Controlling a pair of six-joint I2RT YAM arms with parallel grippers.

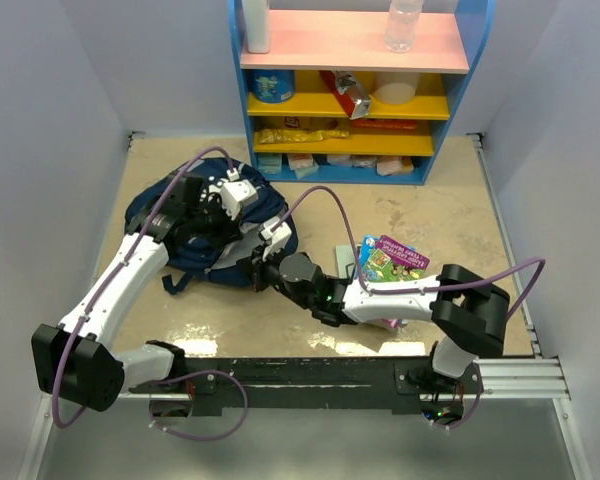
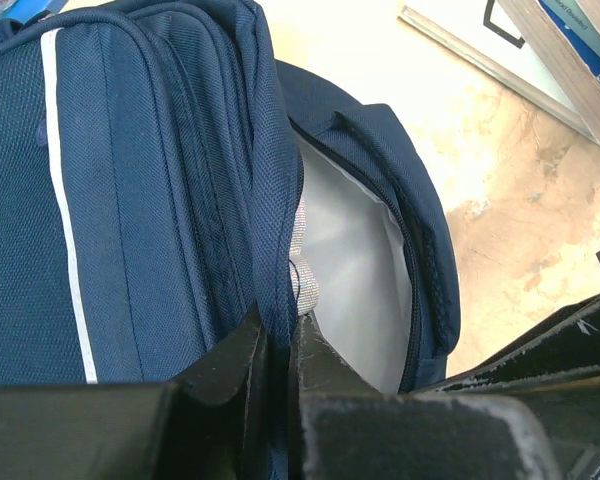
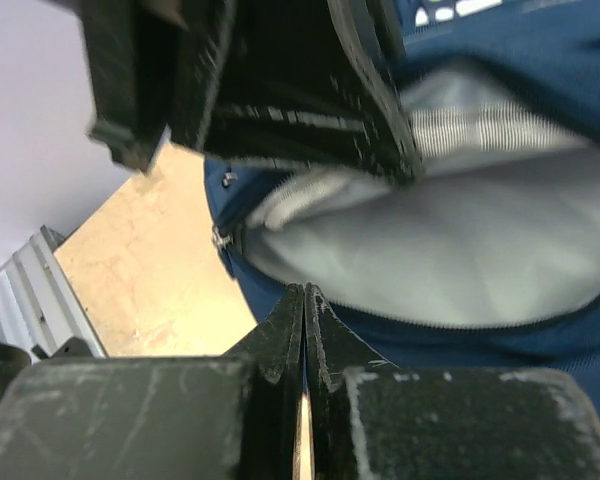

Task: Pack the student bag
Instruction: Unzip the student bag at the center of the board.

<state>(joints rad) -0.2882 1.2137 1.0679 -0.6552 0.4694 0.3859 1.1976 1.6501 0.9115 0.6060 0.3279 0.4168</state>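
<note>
The student bag (image 1: pixel 175 215), a navy backpack, lies at the left middle of the table with its main pocket held open, showing pale grey lining (image 2: pixel 350 260). My left gripper (image 1: pixel 238 225) (image 2: pixel 280 325) is shut on the upper edge of the opening, with navy fabric pinched between its fingers. In the right wrist view that gripper's black fingers (image 3: pixel 280 100) lift the flap above the lining (image 3: pixel 460 240). My right gripper (image 1: pixel 252 263) (image 3: pixel 305 290) is shut, its tips pressed together right at the bag's lower zipper rim (image 3: pixel 460 335). I see nothing between them.
A blue shelf unit (image 1: pixel 350 90) with bottles, snacks and boxes stands at the back. Colourful books (image 1: pixel 395 260) lie right of the bag beside my right forearm. White walls close in both sides, and a metal rail (image 1: pixel 520 375) runs along the near edge.
</note>
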